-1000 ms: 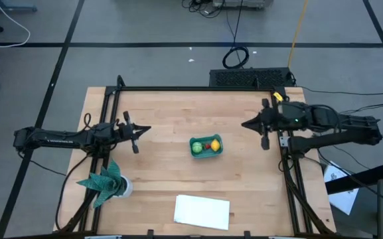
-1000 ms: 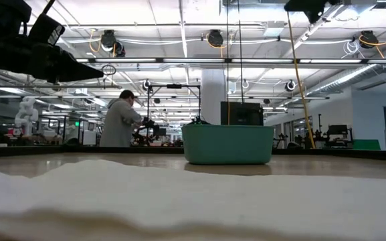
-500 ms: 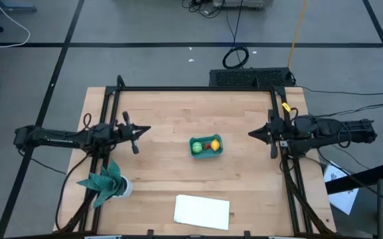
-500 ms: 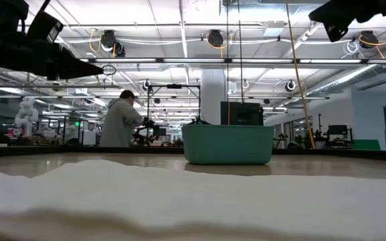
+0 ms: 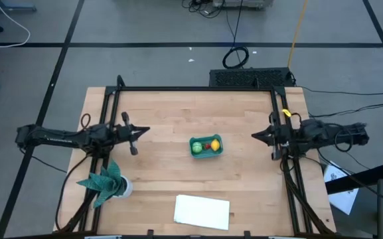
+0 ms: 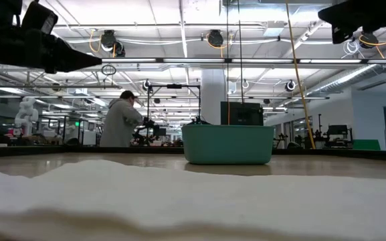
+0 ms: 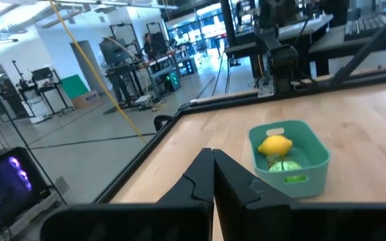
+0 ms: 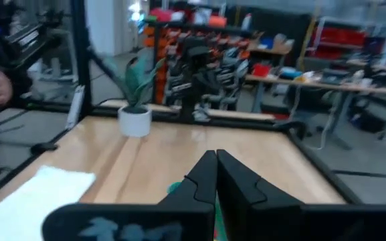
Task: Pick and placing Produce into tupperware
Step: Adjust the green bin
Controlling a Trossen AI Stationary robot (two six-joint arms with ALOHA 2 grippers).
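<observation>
My right fingers (image 5: 255, 136) are pressed tight together with nothing between them, and they've just pulled back from the tupperware (image 5: 206, 146), sliding out toward the right edge of the surface (image 5: 178, 113) and settling level with the container, well apart from it. My left fingers (image 5: 146, 130) are pinched closed and empty too, parked on the other side of the tupperware, unmoved over this last second. Inside the tupperware sit the green piece (image 5: 197, 147), the yellow lemon (image 5: 214, 145) and the small red piece (image 5: 206, 147) between them, all three within its walls. With both arms drawn off and nothing loose on the wood around the tupperware, I'd call the job finished and this a retreat to rest
</observation>
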